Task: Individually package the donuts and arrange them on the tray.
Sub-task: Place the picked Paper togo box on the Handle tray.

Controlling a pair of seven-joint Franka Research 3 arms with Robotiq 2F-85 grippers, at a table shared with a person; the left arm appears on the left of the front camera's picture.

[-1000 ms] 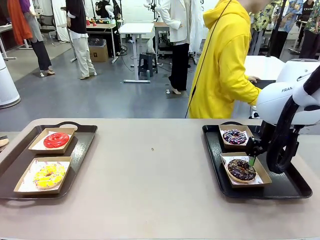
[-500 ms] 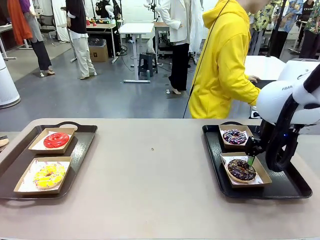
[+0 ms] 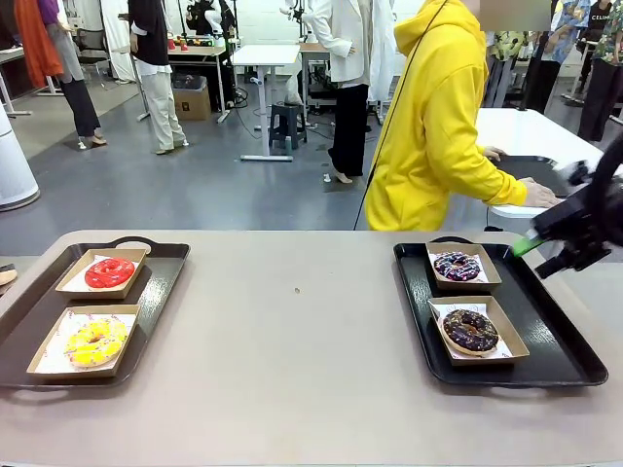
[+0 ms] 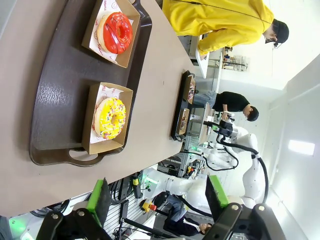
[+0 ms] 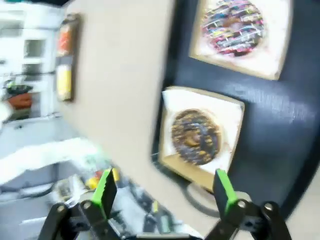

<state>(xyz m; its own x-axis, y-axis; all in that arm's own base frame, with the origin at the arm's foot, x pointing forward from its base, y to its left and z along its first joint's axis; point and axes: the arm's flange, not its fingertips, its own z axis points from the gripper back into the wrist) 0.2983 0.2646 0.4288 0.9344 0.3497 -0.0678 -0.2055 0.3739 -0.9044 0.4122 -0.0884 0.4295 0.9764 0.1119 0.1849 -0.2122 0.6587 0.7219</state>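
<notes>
**Brown boxes, four donuts, two trays: stock as we find it**

Beige desk (image 3: 292, 389), carrying two dark trays, one at each side.

Left tray (image 3: 161, 282): we count two shallow cardboard boxes. The far one holds the glossy red donut (image 3: 109, 272); the near one holds the yellow sprinkled donut (image 3: 95, 342). Each donut lies flat in its own box, the two boxes apart from each other.

Right tray (image 3: 555, 336): two more boxes. The far one holds the purple-swirled donut (image 3: 457, 266); the near one holds the chocolate sprinkled donut (image 3: 471, 331).

Right gripper (image 3: 545, 255): raised over the far right edge of the right tray, clear of both boxes and holding nothing. In its wrist view the green-padded fingers stand wide apart, with the chocolate sprinkled donut (image 5: 196, 136) below them; that picture is blurred.

Left gripper (image 4: 157, 197): fingers apart and empty, well above the desk, looking down on the left tray with the yellow sprinkled donut (image 4: 110, 118) and the glossy red donut (image 4: 115, 33).

Person in a yellow hoodie (image 3: 433, 126): stands at the far side, turned to another surface, one hand near the right arm.

Step in hand, as we judge it: every donut is boxed and trayed, so the work looks complete or nearly so. What remains, if anything, is squaring a box on its tray; that would call for a light grip on a box wall, not on the icing.
</notes>
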